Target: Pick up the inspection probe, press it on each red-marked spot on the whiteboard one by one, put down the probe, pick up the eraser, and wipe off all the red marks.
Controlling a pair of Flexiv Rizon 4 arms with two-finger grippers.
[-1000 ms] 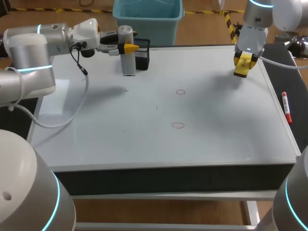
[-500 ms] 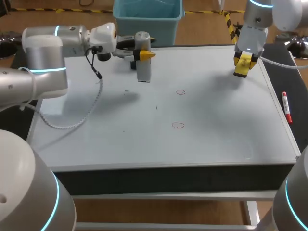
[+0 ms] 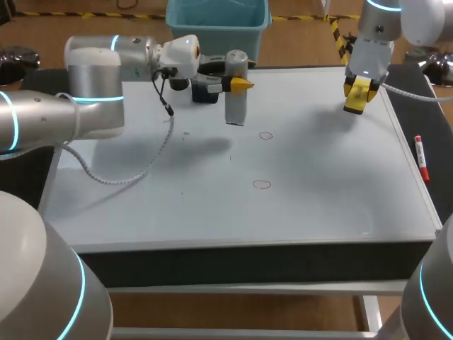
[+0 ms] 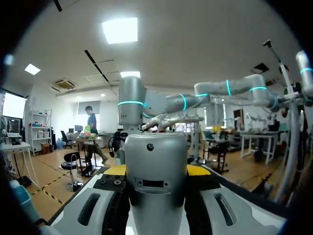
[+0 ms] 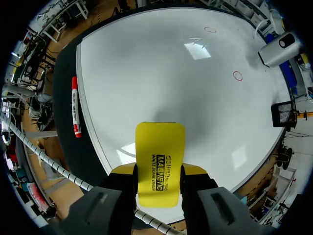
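White and faintly glossy, the whiteboard (image 3: 318, 191) covers almost the whole top of the desk (image 3: 248, 261), leaving dark strips along the desk's left and right edges. Soft grey shadows of the arms lie on the board. Two small red rings are drawn near its middle: the farther red mark (image 3: 265, 135) and, closer to the front edge, the nearer red mark (image 3: 262, 185). Both are unwiped.

A red marker (image 3: 421, 157) lies on the right dark strip, parallel to the right edge and just off the board.

The left claw (image 3: 237, 82) comes in over the left edge and is closed on the probe (image 3: 236, 106), a grey cylinder held upright by its upper part, with a yellow tip on either side of it in the left wrist view. The probe's lower end hangs over the far part of the board, near the farther red mark and a little toward the desk's left edge from it. Its shadow falls well apart from it, so it appears to be off the surface.

The black mesh holder (image 3: 205, 93) stands at the far edge, just behind the left claw and largely hidden by it. I cannot tell what is inside.

The right claw (image 5: 159, 170) hangs over the far right corner of the board, gripping the yellow eraser (image 5: 160, 147) from both sides, the eraser raised above the surface.
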